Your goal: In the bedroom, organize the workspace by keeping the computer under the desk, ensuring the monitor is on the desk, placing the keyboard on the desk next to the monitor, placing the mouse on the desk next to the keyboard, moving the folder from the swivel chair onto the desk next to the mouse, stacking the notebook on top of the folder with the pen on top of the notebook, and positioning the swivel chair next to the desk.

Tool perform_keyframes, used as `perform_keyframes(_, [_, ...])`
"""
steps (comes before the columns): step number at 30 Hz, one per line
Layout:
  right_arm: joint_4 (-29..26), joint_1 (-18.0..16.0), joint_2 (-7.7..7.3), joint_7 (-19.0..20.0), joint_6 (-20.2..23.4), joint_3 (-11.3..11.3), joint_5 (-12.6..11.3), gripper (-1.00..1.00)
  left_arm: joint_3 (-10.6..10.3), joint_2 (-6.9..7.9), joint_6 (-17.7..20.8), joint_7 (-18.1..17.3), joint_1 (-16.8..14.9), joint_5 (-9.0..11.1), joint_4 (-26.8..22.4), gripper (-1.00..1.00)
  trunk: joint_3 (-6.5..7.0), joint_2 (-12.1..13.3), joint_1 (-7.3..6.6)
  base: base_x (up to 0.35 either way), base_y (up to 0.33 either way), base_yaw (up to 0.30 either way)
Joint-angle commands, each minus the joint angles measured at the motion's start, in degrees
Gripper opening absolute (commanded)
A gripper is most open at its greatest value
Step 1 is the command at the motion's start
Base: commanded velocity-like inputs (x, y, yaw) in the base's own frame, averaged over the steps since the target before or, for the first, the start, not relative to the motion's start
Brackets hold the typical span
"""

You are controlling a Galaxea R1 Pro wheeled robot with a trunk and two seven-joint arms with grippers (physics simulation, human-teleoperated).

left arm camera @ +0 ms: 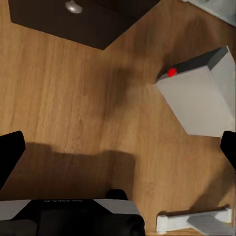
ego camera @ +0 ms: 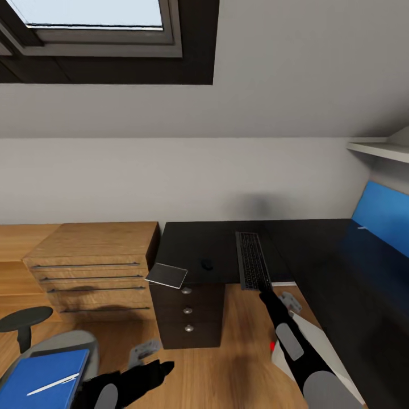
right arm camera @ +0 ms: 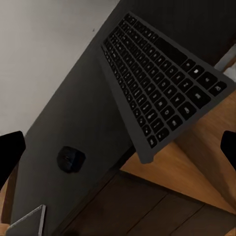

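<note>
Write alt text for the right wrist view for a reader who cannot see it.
A dark keyboard lies on the black desk with its near end hanging over the desk's front edge above the wooden floor. A small dark mouse sits on the desk beside it, and a grey notebook's corner shows further along the edge.

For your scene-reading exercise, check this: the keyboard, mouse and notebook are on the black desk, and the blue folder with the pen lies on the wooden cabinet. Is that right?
Not quite. The keyboard, mouse and notebook are on the desk, but the folder with the pen lies on the swivel chair, not the wooden cabinet. The head view shows it.
</note>
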Motion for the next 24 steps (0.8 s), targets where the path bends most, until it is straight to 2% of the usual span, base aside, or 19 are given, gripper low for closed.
perform_keyframes(1, [-0.1,0.0,-0.03,0.6,-0.1,-0.2,-0.6,1.0,0.0,-0.22,0.4,0.6,0.0,0.7,0.7,1.0,-0.26,-0.5,0.24,0.0,0.0,0.0])
perform_keyframes(4, [-0.1,0.0,-0.1,0.6,-0.1,-0.2,-0.5,1.0,0.0,-0.41,0.2,0.7,0.0,0.7,1.5,1.0,-0.8,-1.7,0.9,0.0,0.0,0.0])
perform_keyframes(9, [0.2,0.0,-0.16,0.6,-0.1,-0.3,-0.5,1.0,0.2,-0.44,-2.3,0.7,0.0,0.8,1.7,1.0,-1.69,-3.7,2.0,0.0,0.0,0.0])
perform_keyframes(11, [0.4,0.0,-0.85,0.6,0.2,-0.3,-0.6,1.0,0.2,-0.44,-2.7,0.7,0.0,0.8,1.8,1.0,-2.05,-4.5,2.44,0.0,0.0,0.0])
perform_keyframes(16, [0.5,0.1,-1.51,1.7,0.8,-0.4,-1.0,1.0,0.2,-0.44,-2.8,0.7,0.0,0.8,1.8,1.0,-2.95,-6.5,3.53,0.0,0.0,0.0])
perform_keyframes(20, [0.4,0.2,-2.06,6.6,1.3,-0.5,-4.1,1.0,0.2,-0.44,-2.8,0.6,0.0,1.0,1.8,1.0,-3.67,-8.1,4.41,0.0,0.0,0.0])
perform_keyframes(22, [0.4,0.3,-2.94,11.7,2.5,-0.4,-7.3,1.0,0.2,-0.44,-2.8,0.4,0.0,1.1,1.8,1.0,-4.03,-8.9,4.85,0.0,0.0,0.0])
perform_keyframes(24, [0.5,0.4,-3.95,17.4,6.1,-0.5,-8.9,1.0,0.2,-0.44,-2.8,0.4,0.0,1.1,1.9,1.0,-4.39,-9.7,5.29,0.0,0.0,0.0])
